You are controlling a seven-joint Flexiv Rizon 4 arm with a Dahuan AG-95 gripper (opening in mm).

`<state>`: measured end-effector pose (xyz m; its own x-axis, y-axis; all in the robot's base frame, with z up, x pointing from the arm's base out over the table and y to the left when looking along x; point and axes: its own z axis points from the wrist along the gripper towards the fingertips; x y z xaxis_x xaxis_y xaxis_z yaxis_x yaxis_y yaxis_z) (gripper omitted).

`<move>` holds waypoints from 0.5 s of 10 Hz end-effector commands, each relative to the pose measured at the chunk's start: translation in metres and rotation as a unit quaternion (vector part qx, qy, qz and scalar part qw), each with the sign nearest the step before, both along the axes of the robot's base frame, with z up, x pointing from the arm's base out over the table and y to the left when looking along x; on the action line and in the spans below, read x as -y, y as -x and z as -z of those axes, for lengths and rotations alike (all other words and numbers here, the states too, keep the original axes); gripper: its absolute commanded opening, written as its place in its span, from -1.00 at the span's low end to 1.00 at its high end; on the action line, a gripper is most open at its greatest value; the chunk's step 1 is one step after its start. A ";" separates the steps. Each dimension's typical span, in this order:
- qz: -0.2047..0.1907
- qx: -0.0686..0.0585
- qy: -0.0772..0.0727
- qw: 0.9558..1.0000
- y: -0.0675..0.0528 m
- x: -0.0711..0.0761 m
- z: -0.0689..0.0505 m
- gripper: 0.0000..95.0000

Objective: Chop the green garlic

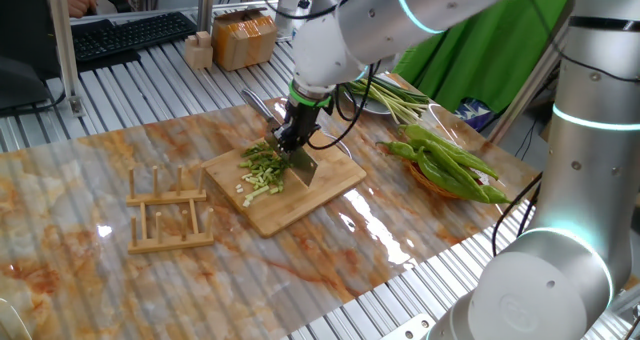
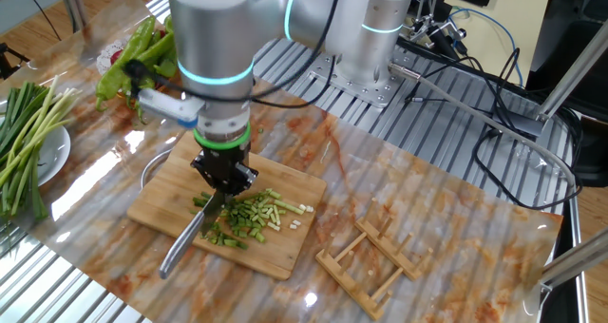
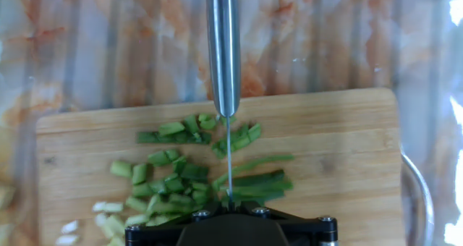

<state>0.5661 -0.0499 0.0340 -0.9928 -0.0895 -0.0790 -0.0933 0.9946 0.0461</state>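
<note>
The green garlic [image 1: 262, 169] lies as several short green and pale bits on the wooden cutting board [image 1: 335, 185]. It also shows in the other fixed view [image 2: 249, 216] and in the hand view [image 3: 173, 177]. My gripper [image 1: 290, 140] is shut on a knife [image 3: 224, 51], with the steel handle pointing away in the hand view and the blade [image 1: 303, 168] edge-down on the board among the bits. The gripper [image 2: 224, 180] stands directly over the pile; the knife handle [image 2: 185, 242] sticks out past the board's edge.
A plate of long uncut stalks [image 2: 28, 138] and a pile of green peppers [image 1: 450, 163] lie beside the board. A wooden rack [image 1: 168, 212] stands on the marbled mat. A keyboard [image 1: 130, 32] and wooden box [image 1: 243, 38] sit at the back.
</note>
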 end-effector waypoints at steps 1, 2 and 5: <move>0.000 -0.006 -0.003 1.000 -0.005 -0.003 0.026 -1.00; 0.000 -0.006 -0.001 1.000 -0.005 -0.003 0.026 -1.00; 0.002 -0.019 0.000 1.000 -0.007 -0.003 0.006 -1.00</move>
<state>0.5716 -0.0469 0.0339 -0.9957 -0.0843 -0.0376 -0.0859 0.9953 0.0450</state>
